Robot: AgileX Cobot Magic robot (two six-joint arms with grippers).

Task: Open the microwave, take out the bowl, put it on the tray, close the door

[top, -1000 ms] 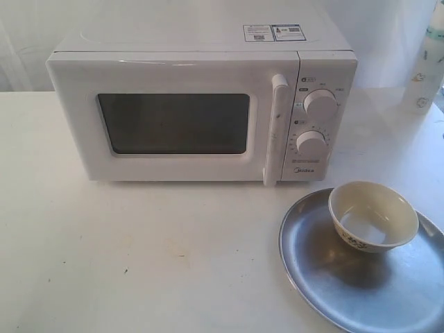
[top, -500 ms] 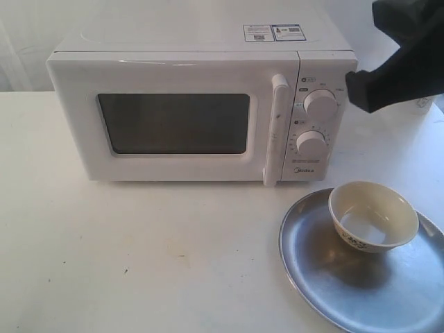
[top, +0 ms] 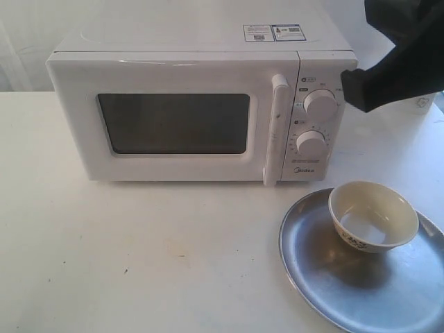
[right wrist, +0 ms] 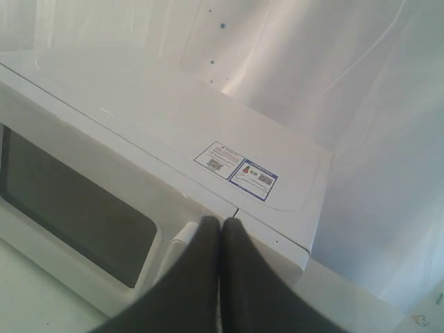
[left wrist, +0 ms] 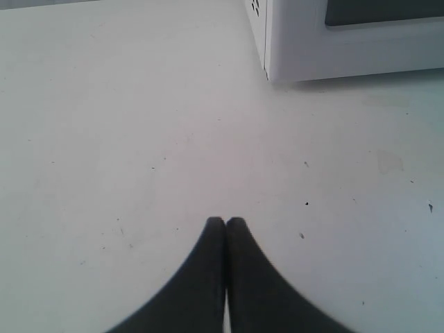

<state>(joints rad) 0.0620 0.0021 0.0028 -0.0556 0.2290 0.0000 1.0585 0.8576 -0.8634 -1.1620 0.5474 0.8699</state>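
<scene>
Sitting in the tray at the near right, the bowl is already out, and the microwave behind it has its door shut, so the job looks finished. New within the last second, the right hand, pinched closed and empty, has swung in beside the dials. The left hand, likewise closed, hovers over the white bench; a pale curtain hangs behind.

White table across the foreground, a little scuffed, with tiny dark specks and a faint brownish stain. Behind it hangs a white draped sheet. At the far right stands a pale container with a small printed mark, mostly hidden.
</scene>
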